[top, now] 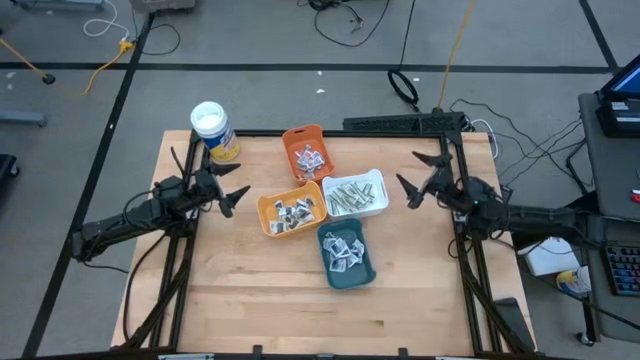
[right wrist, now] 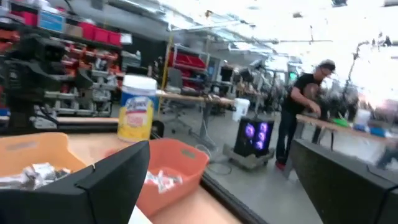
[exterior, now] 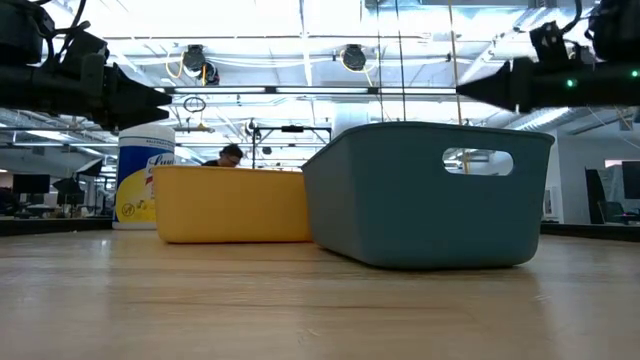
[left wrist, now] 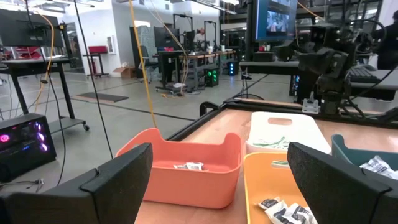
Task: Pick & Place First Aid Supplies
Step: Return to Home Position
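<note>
**A:** Noting the supplies first. White sachets (top: 343, 250) are lying in the teal tray (top: 352, 281), with more in the yellow tray (top: 264, 212) and the orange tray (top: 300, 131). Pale strips (top: 352, 195) are filling the white tray (top: 384, 190). I'm seeing none loose on the table (top: 260, 310).

**B:** And the arms?

**A:** The left gripper (top: 238, 185) is hovering beside the yellow tray, fingers spread wide and carrying nothing. The right gripper (top: 408, 178) is hanging just off the white tray, likewise splayed and empty.

**B:** So what are you worrying about?

**A:** Mostly the retreat. Each spread finger is pointing at a light tray. If an arm is swinging or dipping while pulling away, I'm expecting a tip to catch a rim, shove the cluster and spill sorted packets.

**B:** Anything else?

**A:** The canister (top: 213, 130) is standing near the left arm, so a wide elbow sweep is risking a topple.
</note>
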Tool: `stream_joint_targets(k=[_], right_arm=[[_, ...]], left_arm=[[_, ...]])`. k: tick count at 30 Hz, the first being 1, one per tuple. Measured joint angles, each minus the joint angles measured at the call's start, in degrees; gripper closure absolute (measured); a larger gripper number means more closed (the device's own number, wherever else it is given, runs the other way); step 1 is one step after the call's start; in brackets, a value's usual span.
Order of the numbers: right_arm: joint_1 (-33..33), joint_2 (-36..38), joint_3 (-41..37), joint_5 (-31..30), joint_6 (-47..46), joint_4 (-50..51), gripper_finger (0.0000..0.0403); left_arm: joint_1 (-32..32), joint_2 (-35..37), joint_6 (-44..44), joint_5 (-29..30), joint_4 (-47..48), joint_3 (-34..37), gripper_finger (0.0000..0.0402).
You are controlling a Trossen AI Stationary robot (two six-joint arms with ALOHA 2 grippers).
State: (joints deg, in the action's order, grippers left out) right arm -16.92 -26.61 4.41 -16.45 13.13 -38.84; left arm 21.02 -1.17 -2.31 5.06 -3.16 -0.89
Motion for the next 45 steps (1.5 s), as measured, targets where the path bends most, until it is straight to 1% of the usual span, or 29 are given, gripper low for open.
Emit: stream_joint_targets(k=[2,8,13,19,24,28,43,45], right_arm=[[-1.0,2.1,-1.1,0.0,-3.0,2.5,0.0022],[-4.3,7.8,-1.4,0.2,-11.8,20.3,0.0019],[-6.9,11.0,-1.5,0.1,-14.6,27.4,0.0018],[-9.2,14.6,-1.5,0.1,-15.4,28.6,0.002],[-10.1,19.6,-1.6,0.1,-15.5,28.4,0.0021],[-10.1,22.0,-1.6,0.0,-15.5,28.3,0.0022],[-10.1,22.2,-1.7,0.1,-15.5,29.3,0.0019],[-10.1,22.1,-2.7,0.0,-15.5,29.7,0.002]], left_arm=[[0.0,0.0,0.0,0.0,0.0,0.0,0.0023],[0.0,0.0,0.0,0.0,0.0,0.0,0.0023],[0.0,0.0,0.0,0.0,0.0,0.0,0.0023],[0.0,0.0,0.0,0.0,0.0,0.0,0.0023],[0.0,0.0,0.0,0.0,0.0,0.0,0.0023],[0.0,0.0,0.0,0.0,0.0,0.0,0.0023],[0.0,0.0,0.0,0.0,0.0,0.0,0.0023],[0.0,0.0,0.0,0.0,0.0,0.0,0.0023]])
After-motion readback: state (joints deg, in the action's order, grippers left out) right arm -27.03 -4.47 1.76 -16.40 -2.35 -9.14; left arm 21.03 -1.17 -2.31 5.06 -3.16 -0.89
